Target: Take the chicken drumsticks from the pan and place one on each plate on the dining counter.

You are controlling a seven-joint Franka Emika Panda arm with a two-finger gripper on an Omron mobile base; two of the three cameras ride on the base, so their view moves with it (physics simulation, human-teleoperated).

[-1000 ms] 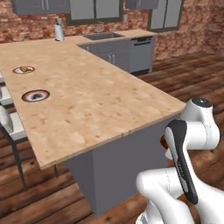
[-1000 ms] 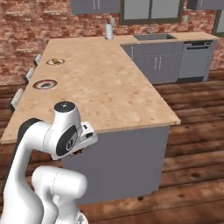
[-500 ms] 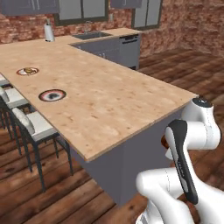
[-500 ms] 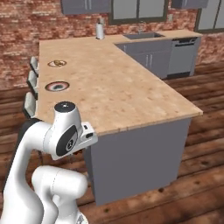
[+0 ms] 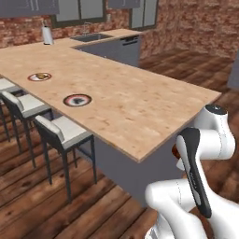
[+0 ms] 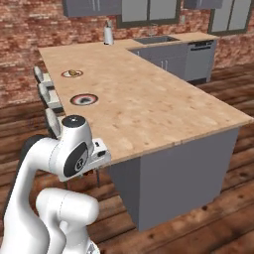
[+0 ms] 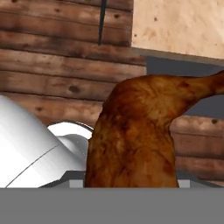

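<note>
A dark reddish-brown chicken drumstick looms close in the hand view, and my gripper is shut on it, tucked low against my arm, off the dining counter's near corner. A sliver of the brown meat shows beside the hand in the left base view. Two plates lie near the counter's left edge. The farther plate carries a paler golden-tan drumstick. The nearer plate has a dark middle. The pan is out of view.
White-seated stools line the counter's left side. A sink, grey cabinets and a white paper towel roll stand at the back by the brick wall. Wooden floor surrounds the counter's grey base.
The whole picture has shifted: the base has moved, so the counter now sits more to the right and the stools have come into view. The arm keeps its folded pose with the drumstick.
</note>
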